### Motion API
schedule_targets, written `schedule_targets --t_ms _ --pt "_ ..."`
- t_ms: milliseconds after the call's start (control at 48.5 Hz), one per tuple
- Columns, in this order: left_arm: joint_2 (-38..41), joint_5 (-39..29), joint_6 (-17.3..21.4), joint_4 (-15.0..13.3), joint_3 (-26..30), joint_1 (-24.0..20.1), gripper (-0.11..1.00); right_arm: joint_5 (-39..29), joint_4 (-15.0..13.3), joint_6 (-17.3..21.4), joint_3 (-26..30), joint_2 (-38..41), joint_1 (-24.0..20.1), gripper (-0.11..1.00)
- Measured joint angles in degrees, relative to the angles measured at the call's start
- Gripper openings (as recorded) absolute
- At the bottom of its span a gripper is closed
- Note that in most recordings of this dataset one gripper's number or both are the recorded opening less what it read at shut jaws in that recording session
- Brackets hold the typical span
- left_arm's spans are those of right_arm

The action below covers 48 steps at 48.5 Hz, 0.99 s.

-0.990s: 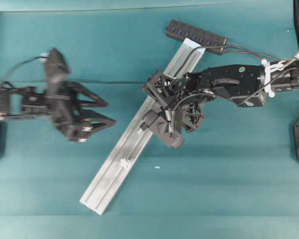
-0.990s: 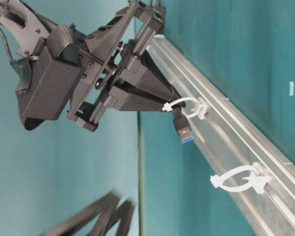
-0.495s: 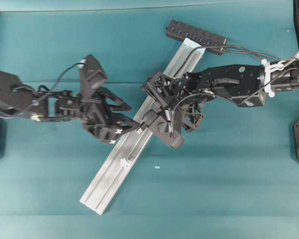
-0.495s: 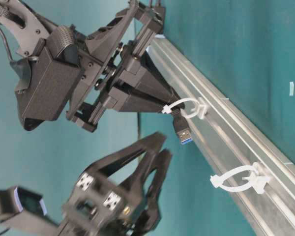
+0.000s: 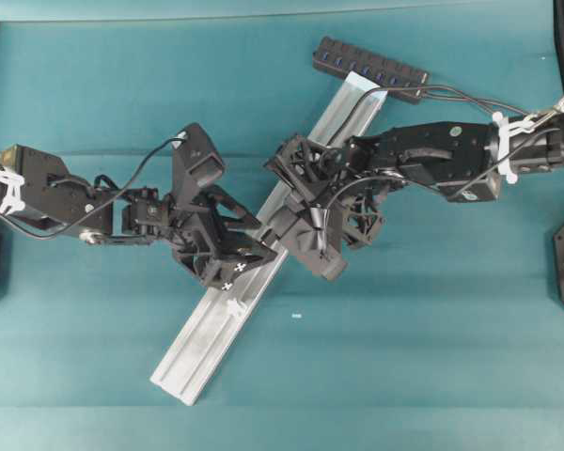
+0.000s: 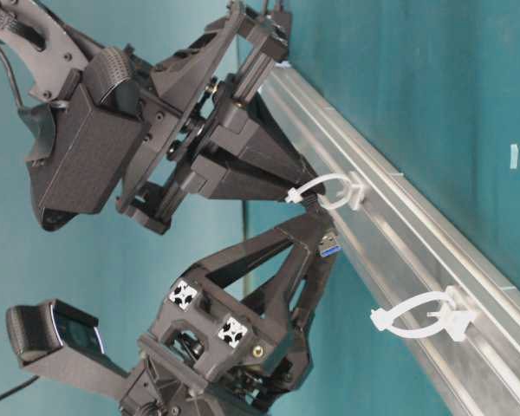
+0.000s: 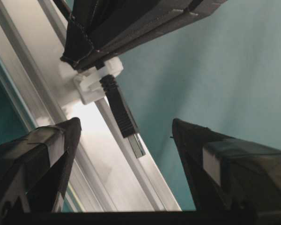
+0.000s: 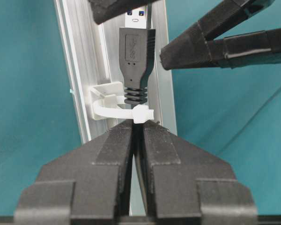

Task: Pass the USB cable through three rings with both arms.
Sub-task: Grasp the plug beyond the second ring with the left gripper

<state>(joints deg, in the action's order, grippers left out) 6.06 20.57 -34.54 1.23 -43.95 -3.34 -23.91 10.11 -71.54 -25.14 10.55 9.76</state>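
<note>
The USB cable's black plug (image 8: 136,56) pokes through a white ring (image 8: 116,110) on the silver rail (image 5: 202,343). My right gripper (image 8: 138,124) is shut on the cable just behind that ring. The left gripper (image 7: 126,123) is open, its two fingers standing either side of the plug (image 7: 123,114) without touching it. From table level, the plug's blue tip (image 6: 328,245) shows by the left fingertips (image 6: 316,227), below the same ring (image 6: 334,192). Another ring (image 6: 420,317) further down the rail is empty, seen from overhead as a ring (image 5: 233,307) just past the left gripper (image 5: 263,249).
The black multi-port hub (image 5: 371,68) lies at the rail's far end, its cord running under the right arm (image 5: 432,160). The rail lies diagonally on the teal table (image 5: 404,357). Both arms crowd the rail's middle.
The left arm has swung in from the left to the rail, and its open fingers now flank the plug. The right gripper and the plug have stayed put.
</note>
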Motion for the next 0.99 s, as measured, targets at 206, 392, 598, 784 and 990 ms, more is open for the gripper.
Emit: schedule_targets --t_ms 206,392,598,784,990 --pt "2.2 0.0 0.0 0.0 1.85 0.0 0.86 0.0 0.0 0.0 0.0 -0.09 0.09 0.07" --pt "2.9 0.0 0.0 0.0 2.64 0.0 0.77 0.0 0.0 0.0 0.0 -0.09 0.09 0.07" --pt "2.9 0.09 0.7 0.0 2.29 0.09 0.34 0.0 0.09 0.0 0.0 0.0 0.0 0.07" --pt "2.9 0.0 0.88 0.0 2.02 0.18 0.13 0.0 0.0 0.09 0.0 -0.09 0.0 0.07" --pt "2.99 0.0 0.97 0.0 2.02 0.09 0.12 0.0 0.0 0.0 0.0 0.0 -0.09 0.07"
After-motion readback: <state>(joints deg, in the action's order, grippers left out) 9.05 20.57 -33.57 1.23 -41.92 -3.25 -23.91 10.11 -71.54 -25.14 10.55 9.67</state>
